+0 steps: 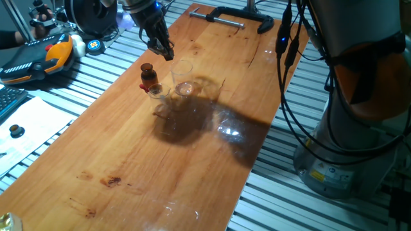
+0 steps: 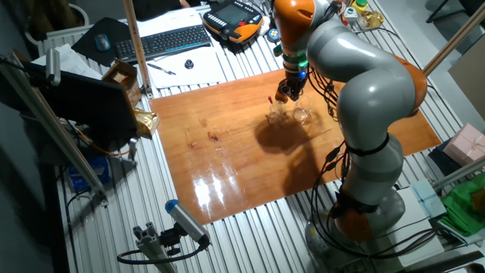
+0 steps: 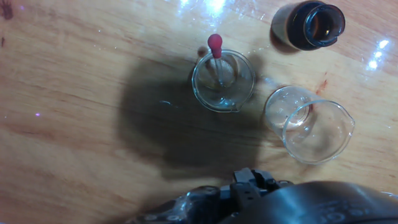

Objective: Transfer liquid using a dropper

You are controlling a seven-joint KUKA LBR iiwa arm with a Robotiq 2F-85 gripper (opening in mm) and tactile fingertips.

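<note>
**Pincer above the glassware, dropper waiting in the small beaker**

The long orange-brown wooden bench (image 1: 192, 160) fills the middle of one fixed view, running from lower left to upper right. The grey and orange robot arm (image 2: 364, 83) bends over it from the right of the other fixed view. Its dark pincer (image 1: 164, 50) hangs above the glassware in the upper centre of one fixed view, holding nothing; its jaws are shut.

In the hand view, a larger clear glass beaker (image 3: 317, 130) sits at right of centre, tilted in the lens. The small brown amber bottle (image 3: 309, 25), uncapped, stands at upper right. A smaller clear glass beaker (image 3: 222, 81) is at centre. Leaning inside it is the dropper (image 3: 215, 53), a thin clear tube with a small red bulb poking over the upper rim.

The step in hand looks like reaching for the dropper. To do it well, I judge the pincer should come down centred on the red bulb, close gently just under it, and lift straight up so the beaker is not tipped.
</note>
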